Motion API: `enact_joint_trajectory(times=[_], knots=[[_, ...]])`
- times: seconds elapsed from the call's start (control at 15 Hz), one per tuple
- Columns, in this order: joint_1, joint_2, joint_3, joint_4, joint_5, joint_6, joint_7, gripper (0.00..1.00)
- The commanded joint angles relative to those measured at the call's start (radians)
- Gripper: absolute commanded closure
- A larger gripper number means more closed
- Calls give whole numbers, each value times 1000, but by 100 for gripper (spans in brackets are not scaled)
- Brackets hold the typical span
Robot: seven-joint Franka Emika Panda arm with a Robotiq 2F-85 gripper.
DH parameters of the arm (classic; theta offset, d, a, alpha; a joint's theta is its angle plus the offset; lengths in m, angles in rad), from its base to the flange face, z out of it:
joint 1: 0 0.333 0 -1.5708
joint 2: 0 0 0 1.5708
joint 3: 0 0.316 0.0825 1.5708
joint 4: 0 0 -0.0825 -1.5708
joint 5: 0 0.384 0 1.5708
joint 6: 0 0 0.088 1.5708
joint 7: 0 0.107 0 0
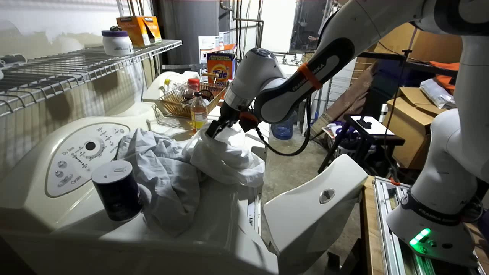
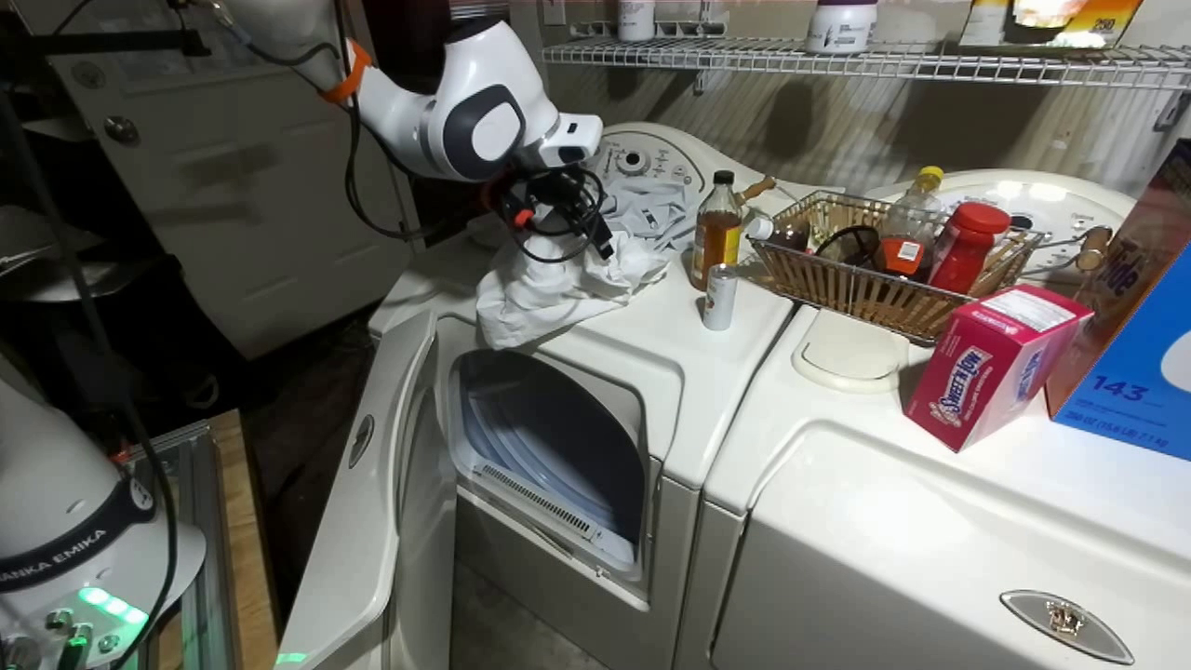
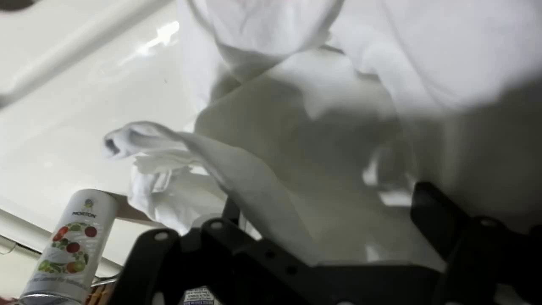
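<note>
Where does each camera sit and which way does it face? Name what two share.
An exterior view: beside the machine, facing across its top; arm, base, tool show.
An exterior view: high in front, facing the open door; arm, base, tool partly show.
Wrist view: on the arm's end, facing white cloth; only the tool shows.
Both exterior views share cloth, basket, wire shelf.

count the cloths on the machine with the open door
2 visible: a white cloth at the gripper and a grey cloth beside it, by the control panel; others may be hidden in the folds.
</note>
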Motion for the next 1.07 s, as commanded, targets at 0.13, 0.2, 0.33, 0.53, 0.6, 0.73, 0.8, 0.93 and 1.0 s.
enact_joint_trajectory(times=[0.13,0.2,0.33,0.53,0.6,0.73,0.8,0.93,1.0], knots=[[61,109,-61,149,-57,23,65,0],[68,126,-69,176,-55,7,64,0],[66,161,-69,232,-34,-10,52,0],[81,190,-91,299,1,-14,32,0],[78,185,-85,314,12,-14,24,0],[78,161,-78,334,21,-31,11,0],[80,146,-73,342,23,-67,6,0],[103,112,-88,350,0,-155,36,0],[117,92,-99,350,-22,-202,58,0]])
